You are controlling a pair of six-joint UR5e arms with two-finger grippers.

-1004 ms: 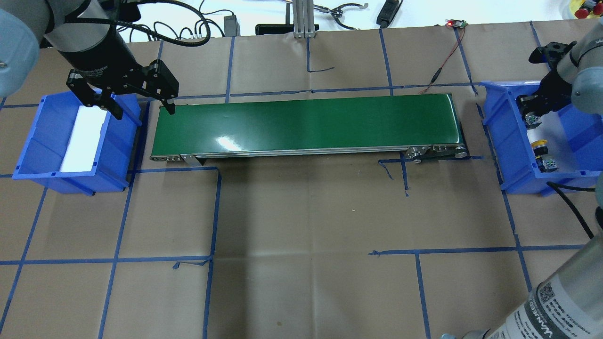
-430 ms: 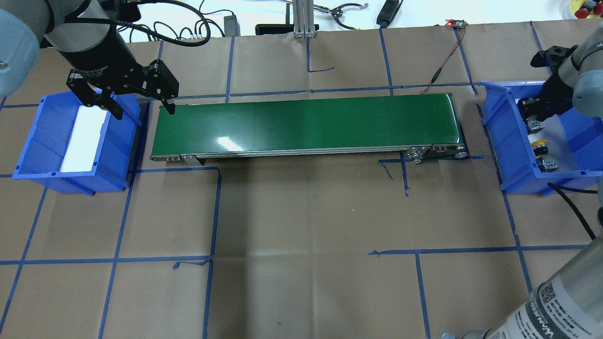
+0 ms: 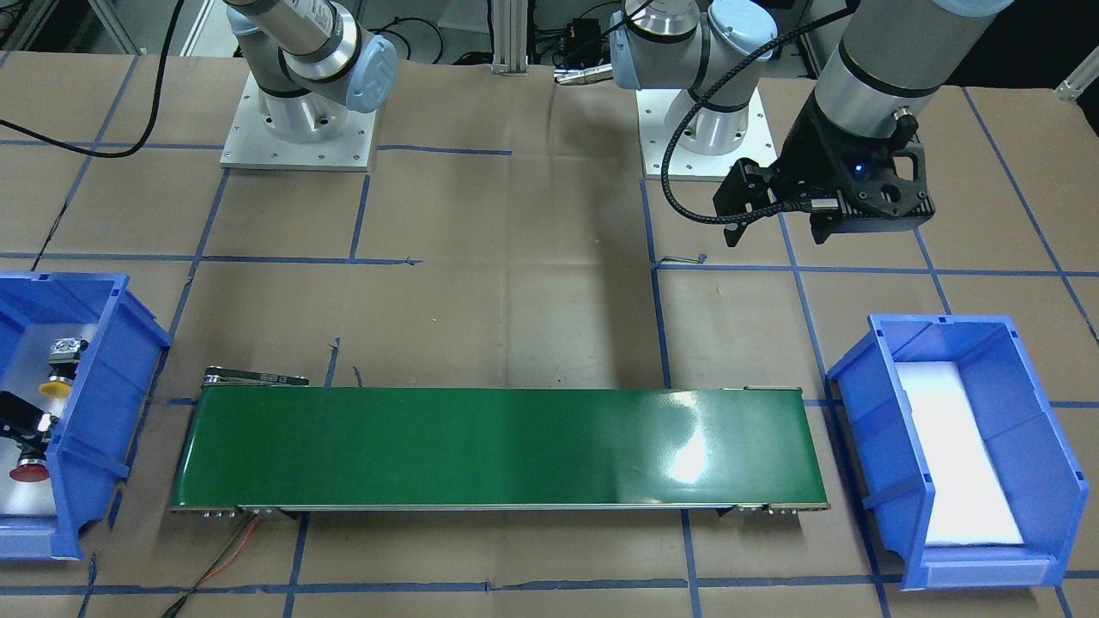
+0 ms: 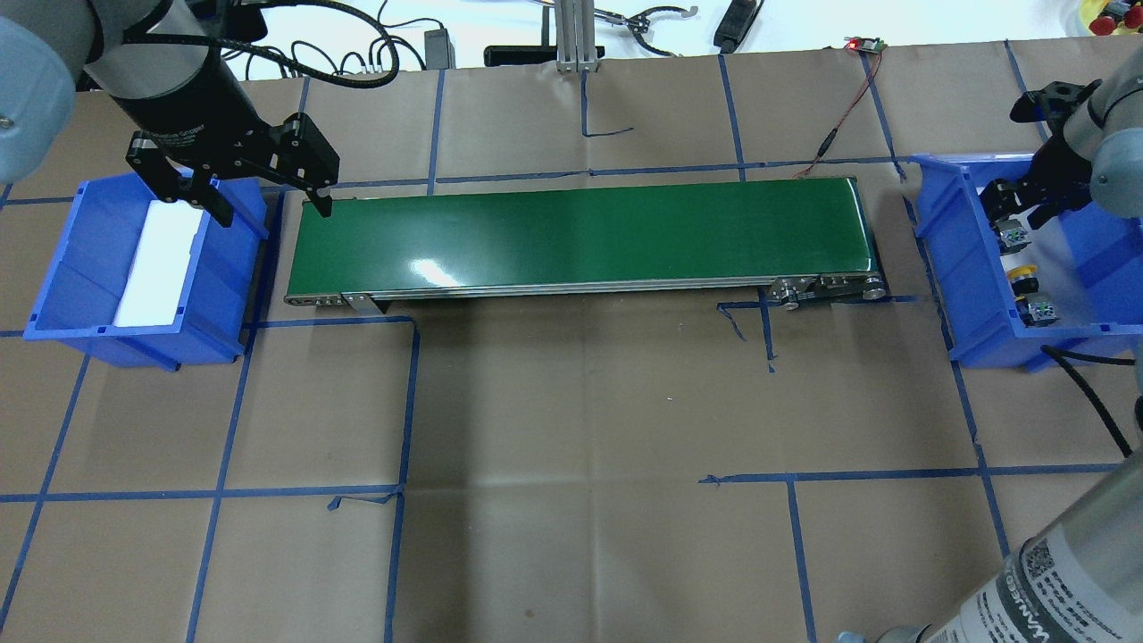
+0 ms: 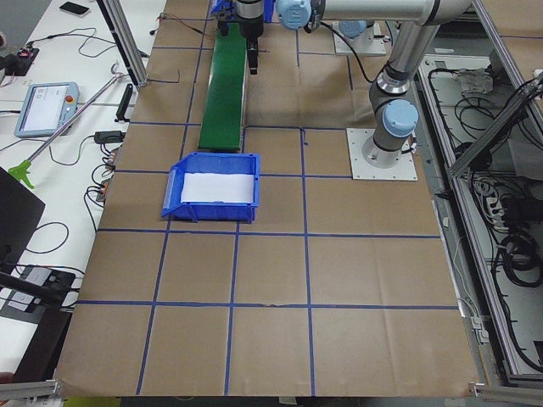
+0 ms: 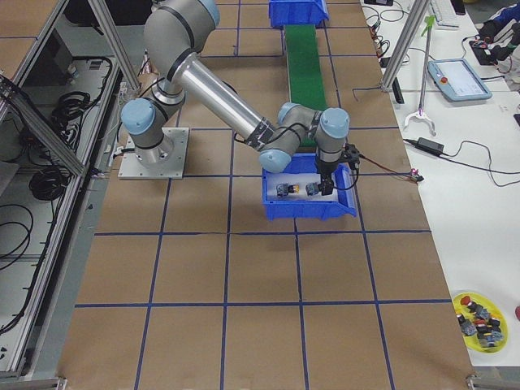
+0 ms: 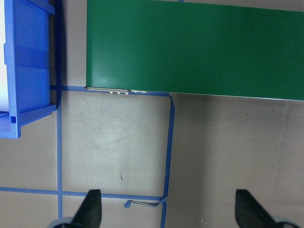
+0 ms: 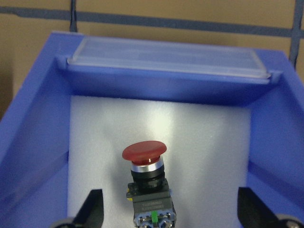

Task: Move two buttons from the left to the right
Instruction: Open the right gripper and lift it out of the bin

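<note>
The red button (image 8: 145, 153) lies on the white foam inside the right blue bin (image 4: 960, 259), its cap toward the bin's far wall. My right gripper (image 8: 171, 209) is open and straddles the button's grey block, the fingers (image 8: 92, 209) well clear on either side. In the overhead view the right gripper (image 4: 1009, 207) covers the red cap. The yellow button (image 4: 1022, 273) lies nearer in the same bin, also seen as yellow button (image 3: 53, 388). My left gripper (image 4: 271, 211) hangs open and empty above the table beside the conveyor's left end.
The left bin holds only a white foam pad (image 4: 161, 263). A red and black wire (image 4: 839, 125) runs to the conveyor's right end. Cables and tools lie along the far table edge. A yellow dish (image 6: 479, 313) of spare parts sits on the table.
The right arm's wrist has shifted slightly to the right over the bin. The right gripper has let go of the red button, the yellow button stays where it was, and the left arm has not moved.
</note>
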